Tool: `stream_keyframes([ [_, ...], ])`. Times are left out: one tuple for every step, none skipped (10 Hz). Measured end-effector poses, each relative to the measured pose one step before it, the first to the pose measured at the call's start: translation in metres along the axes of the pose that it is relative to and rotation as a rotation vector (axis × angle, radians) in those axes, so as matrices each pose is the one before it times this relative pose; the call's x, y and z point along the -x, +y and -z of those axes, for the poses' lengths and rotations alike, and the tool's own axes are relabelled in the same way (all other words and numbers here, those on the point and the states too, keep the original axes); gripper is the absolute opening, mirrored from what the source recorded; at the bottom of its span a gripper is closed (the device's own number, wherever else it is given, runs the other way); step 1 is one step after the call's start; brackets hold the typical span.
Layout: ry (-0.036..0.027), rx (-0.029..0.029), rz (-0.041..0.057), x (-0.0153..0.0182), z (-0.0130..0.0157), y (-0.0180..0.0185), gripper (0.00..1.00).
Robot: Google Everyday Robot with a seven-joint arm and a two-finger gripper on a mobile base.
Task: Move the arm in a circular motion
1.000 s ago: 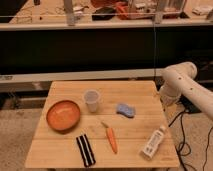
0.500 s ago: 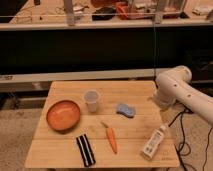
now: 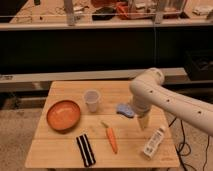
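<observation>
The cream-white arm (image 3: 165, 97) comes in from the right edge, with small dark dots along its thick segments. Its rounded elbow (image 3: 147, 82) is above the right half of the wooden table (image 3: 60, 160). From the elbow a tapered end points down, and the gripper (image 3: 143, 122) is at its tip. It hangs well above the table between the blue sponge (image 3: 124, 110) and the white bottle (image 3: 153, 142). It holds nothing that I can see.
On the table are an orange bowl (image 3: 63, 115), a clear cup (image 3: 92, 100), a carrot (image 3: 111, 137) and a black striped object (image 3: 85, 149). A dark shelf unit stands behind the table. Cables lie on the floor at the right.
The arm has swung left from beyond the table's right edge to above its right half. Its tip now hangs beside the sponge. The objects have not moved.
</observation>
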Motion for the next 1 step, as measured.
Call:
stream_keyframes([
  [0.0022,-0.00174,0.02126,0.01993,-0.0005,-0.00626,0.8],
])
